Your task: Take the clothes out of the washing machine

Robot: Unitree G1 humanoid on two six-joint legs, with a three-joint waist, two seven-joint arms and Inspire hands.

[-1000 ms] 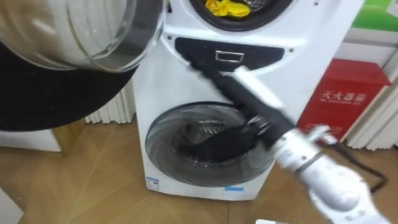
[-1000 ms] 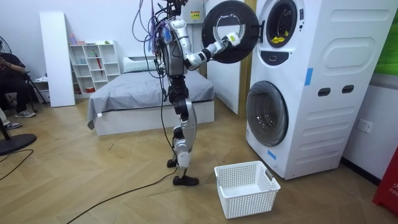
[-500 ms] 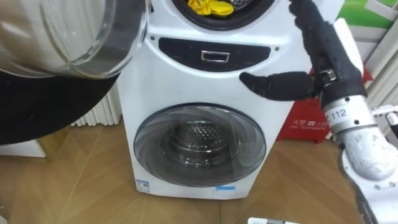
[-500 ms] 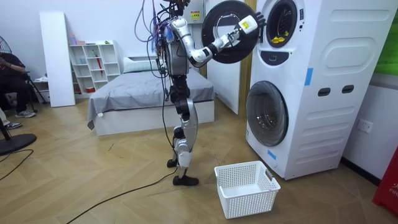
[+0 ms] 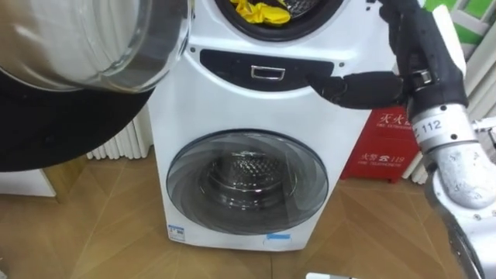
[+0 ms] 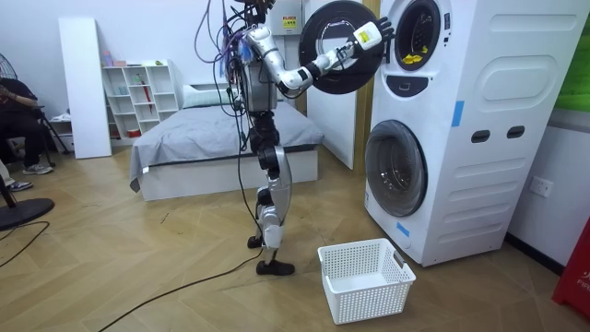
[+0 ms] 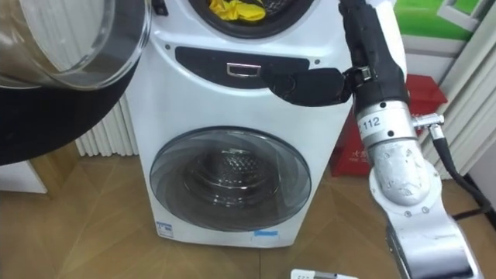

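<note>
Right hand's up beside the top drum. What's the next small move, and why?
Probably move the right hand left and up into the open top drum, toward the yellow cloth. The hand is open and holds nothing, and it sits to the right of the opening. The door is swung aside, so the way in looks free.

This is a home: a bedroom with a laundry corner. Just past the raised robot hand [image 6: 358, 39] stands a tall white stack of two front-loading washing machines [image 6: 498, 138], its lower round glass door [image 5: 246, 182] below the hand. Well behind the hand are a grey-covered bed [image 6: 212, 138] and a white open shelf unit [image 6: 138, 92]. Far beneath it lie a herringbone wooden floor [image 6: 138, 267] and a white plastic laundry basket [image 6: 369, 297]; a white ribbed radiator [image 5: 128, 139] is off to its left
</note>
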